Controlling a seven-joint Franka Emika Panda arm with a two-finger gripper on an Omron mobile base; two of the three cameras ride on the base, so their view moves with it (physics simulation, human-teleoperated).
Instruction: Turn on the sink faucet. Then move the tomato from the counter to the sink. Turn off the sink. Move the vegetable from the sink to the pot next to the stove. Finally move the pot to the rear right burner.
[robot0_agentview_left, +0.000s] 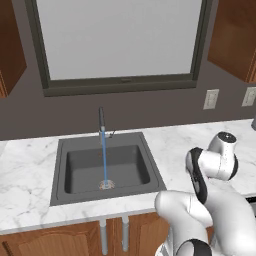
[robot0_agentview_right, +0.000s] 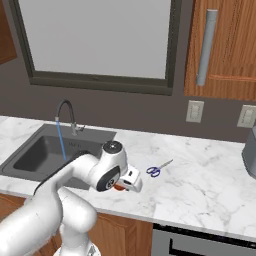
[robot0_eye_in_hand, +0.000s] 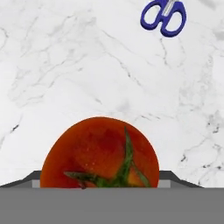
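Observation:
The red tomato (robot0_eye_in_hand: 98, 148) with a green stem is held up above the white marble counter (robot0_agentview_right: 200, 185) right of the sink, its sides against the two dark fingertips (robot0_eye_in_hand: 36, 179) of my gripper (robot0_eye_in_hand: 103, 181), which is shut on it. In the right base view a sliver of the tomato (robot0_agentview_right: 119, 188) shows under the white hand. The dark faucet (robot0_agentview_left: 101, 122) stands behind the grey sink (robot0_agentview_left: 62, 150) and a blue stream of water (robot0_agentview_left: 104, 160) runs into the basin. The pot and the stove are out of view.
Blue-handled scissors (robot0_agentview_right: 159, 169) lie on the counter just beyond the tomato, also seen as scissors (robot0_eye_in_hand: 164, 16) from the hand. A grey appliance (robot0_agentview_right: 250, 155) stands at the far right edge. A window and wooden cabinets sit above the counter.

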